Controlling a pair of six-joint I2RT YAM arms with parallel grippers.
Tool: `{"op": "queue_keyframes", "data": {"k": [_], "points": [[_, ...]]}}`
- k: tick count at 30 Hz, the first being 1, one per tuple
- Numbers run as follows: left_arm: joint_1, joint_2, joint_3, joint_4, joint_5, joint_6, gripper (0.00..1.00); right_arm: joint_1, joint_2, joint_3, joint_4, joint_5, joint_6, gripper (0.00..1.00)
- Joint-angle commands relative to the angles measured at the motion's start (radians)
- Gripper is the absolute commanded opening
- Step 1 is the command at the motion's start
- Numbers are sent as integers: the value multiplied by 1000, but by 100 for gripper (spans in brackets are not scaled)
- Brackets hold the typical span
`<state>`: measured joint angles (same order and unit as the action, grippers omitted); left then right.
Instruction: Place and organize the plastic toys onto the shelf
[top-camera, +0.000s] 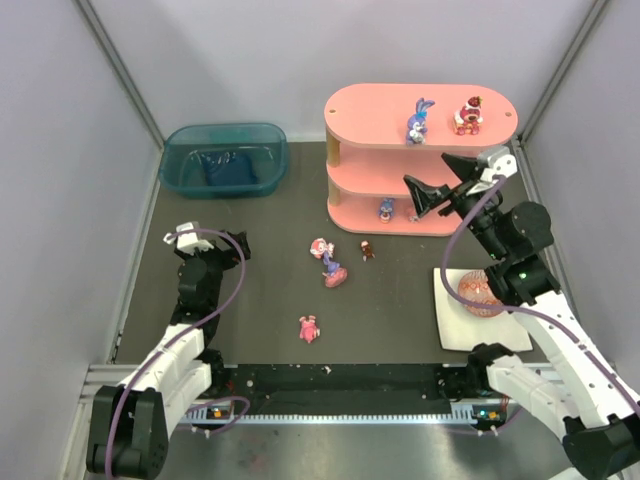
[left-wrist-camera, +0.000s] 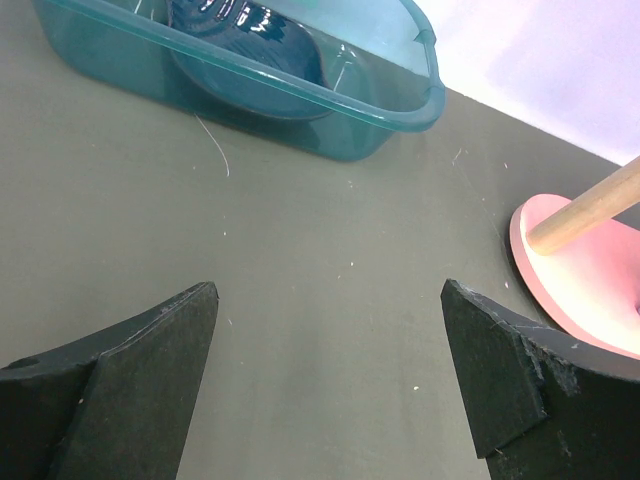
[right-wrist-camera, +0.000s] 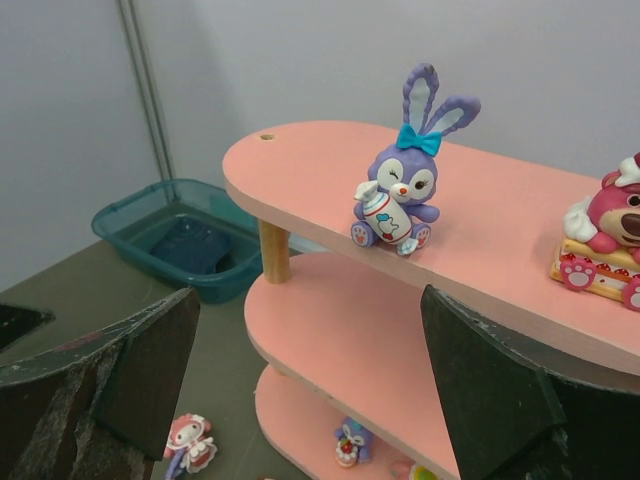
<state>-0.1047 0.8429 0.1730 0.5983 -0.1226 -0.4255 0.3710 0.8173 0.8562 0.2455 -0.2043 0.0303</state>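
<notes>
- Top: bunny (top-camera: 418, 122) and bear (top-camera: 468, 115) stand on the shelf's (top-camera: 380, 105) top board; more toys (top-camera: 330, 265) lie on the table (top-camera: 250, 300).
- Left wrist: my left tool (left-wrist-camera: 330, 300) is spread, empty, low over the table near the bin (left-wrist-camera: 300, 100).
- Right wrist: my right tool (right-wrist-camera: 310, 310) is spread, empty, facing the bunny.

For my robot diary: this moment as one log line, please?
pink oval shelf top: purple bunny figurine, pink bear figurine | right pincer: open, empty | left pincer: open, empty
</notes>
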Motion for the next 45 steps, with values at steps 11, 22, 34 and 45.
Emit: {"op": "queue_keyframes", "data": {"k": [11,22,34,45], "points": [[10,2,-6,52,14,-10,99,3,138,130,78,92,14,93],[10,4,-4,51,12,-12,99,2,197,170,87,143,29,92],[11,2,-6,51,12,-10,99,-7,253,224,72,155,56,87],[11,5,-4,51,12,-12,99,-12,301,241,71,158,54,84]]}}
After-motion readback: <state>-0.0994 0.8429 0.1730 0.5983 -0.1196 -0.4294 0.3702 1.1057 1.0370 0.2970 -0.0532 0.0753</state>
